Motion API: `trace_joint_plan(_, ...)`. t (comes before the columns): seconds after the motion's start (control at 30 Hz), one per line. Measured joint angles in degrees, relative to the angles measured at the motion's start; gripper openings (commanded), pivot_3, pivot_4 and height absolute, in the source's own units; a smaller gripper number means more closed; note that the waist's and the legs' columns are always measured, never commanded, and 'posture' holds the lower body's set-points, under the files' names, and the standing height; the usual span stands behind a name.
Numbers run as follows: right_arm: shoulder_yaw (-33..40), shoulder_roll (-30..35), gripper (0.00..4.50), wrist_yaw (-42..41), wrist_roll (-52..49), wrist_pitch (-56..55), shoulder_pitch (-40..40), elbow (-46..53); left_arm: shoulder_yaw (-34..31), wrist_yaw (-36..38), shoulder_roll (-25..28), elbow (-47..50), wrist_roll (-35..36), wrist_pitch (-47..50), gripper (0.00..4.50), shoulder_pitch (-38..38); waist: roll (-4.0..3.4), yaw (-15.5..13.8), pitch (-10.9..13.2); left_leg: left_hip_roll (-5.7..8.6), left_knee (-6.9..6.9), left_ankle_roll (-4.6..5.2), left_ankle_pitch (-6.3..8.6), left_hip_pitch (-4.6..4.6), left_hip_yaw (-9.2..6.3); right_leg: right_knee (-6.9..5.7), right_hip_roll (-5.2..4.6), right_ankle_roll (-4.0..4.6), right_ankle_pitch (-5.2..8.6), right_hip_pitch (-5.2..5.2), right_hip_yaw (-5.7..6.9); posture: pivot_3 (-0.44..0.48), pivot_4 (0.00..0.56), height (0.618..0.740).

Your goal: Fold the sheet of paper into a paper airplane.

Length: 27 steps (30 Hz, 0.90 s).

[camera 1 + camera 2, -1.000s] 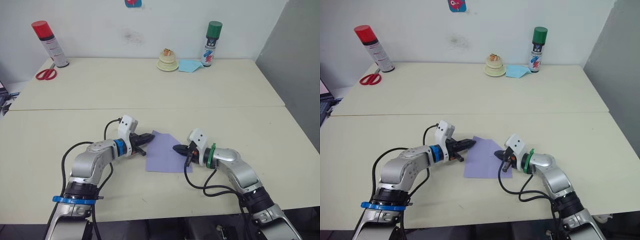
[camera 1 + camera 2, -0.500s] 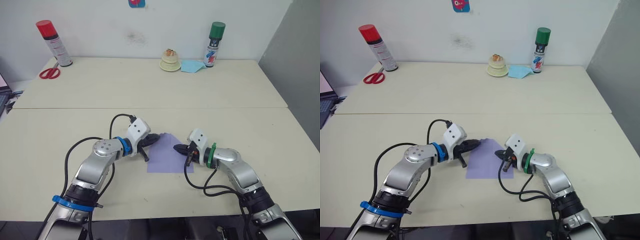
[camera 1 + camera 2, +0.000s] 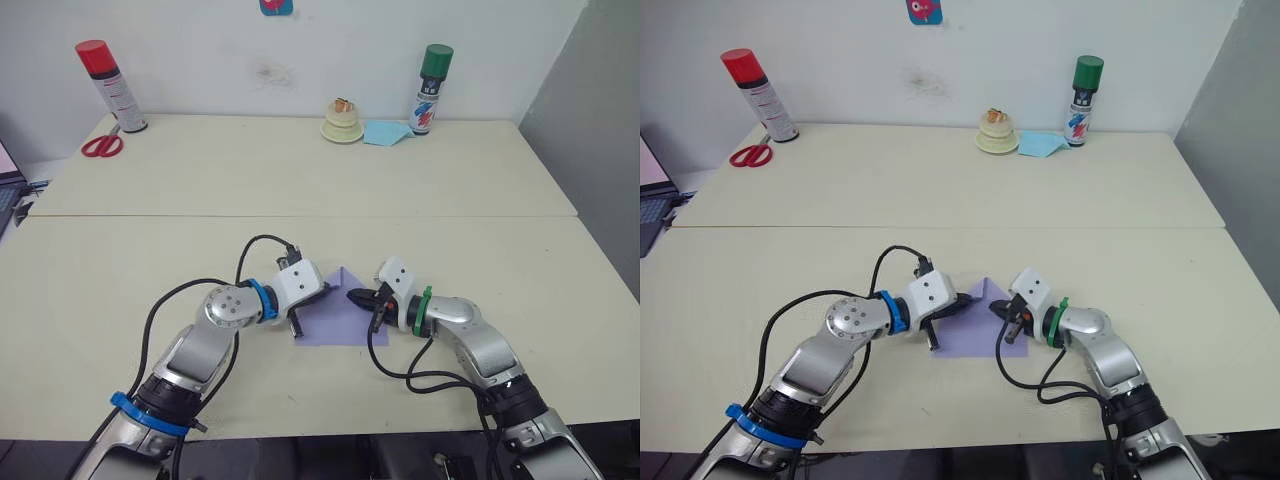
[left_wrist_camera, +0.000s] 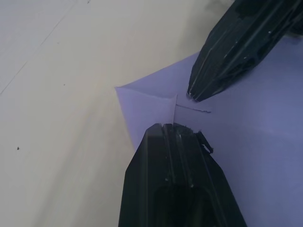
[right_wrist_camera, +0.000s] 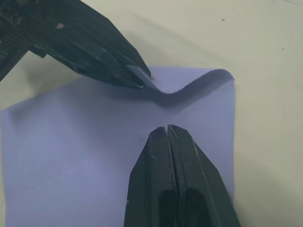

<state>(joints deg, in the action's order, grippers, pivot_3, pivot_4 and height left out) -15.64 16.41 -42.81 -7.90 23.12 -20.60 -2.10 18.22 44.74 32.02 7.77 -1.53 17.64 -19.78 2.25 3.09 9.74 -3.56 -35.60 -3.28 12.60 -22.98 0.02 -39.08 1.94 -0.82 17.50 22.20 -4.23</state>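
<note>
Nearest the robot, on the smooth cream tabletop (image 3: 520,240), lies the sheet of paper (image 3: 345,318): thin, matte lavender, flat over most of its area and drawn to a peak at its far edge. One folded corner flap lies on its left side. The left gripper (image 3: 316,296) has its two black ribbed fingers pressed together on that flap; the left wrist view shows them closed with the flap's edge at their tips, and the right wrist view shows the paper curling up out of them in a soft arch. The right gripper (image 3: 356,297) has its fingers closed too, with nothing between them, and the tip rests on the sheet just beside the left gripper's tip. The head views show the two tips nearly meeting over the sheet's upper middle.

Far across the tabletop, near the white wall, stand two spray cans: a red-capped spray can (image 3: 109,87) on the left and a green-capped spray can (image 3: 428,89) on the right. Red-handled scissors (image 3: 100,146) lie by the red one. Between the cans sit a small cream tiered dish (image 3: 341,121) and a light-blue paper scrap (image 3: 385,132).
</note>
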Motion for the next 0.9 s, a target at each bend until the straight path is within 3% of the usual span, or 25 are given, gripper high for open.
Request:
trace_joint_plan(0.4,0.03,-0.08,0.00,0.35,-0.03,0.05,0.31,0.29,2.40,1.12,0.83,0.55,-5.84,-0.55,0.01,-1.15,0.00,0.00,0.00,0.00,-0.01,0.00,0.00,0.00,-0.01,0.00,0.01,0.00,0.00,-0.01,0.03,0.000,0.150,0.737)
trace_joint_plan(0.9,-0.24,-1.95,0.00,1.94,0.06,0.94,1.60,1.77,0.27,0.91,0.84,1.52,-4.91,1.67,0.01,-0.12,-0.01,0.36,0.00,-0.08,-0.02,0.01,0.00,0.03,0.00,-0.05,0.04,0.01,0.00,0.01,0.02,0.000,0.150,0.737)
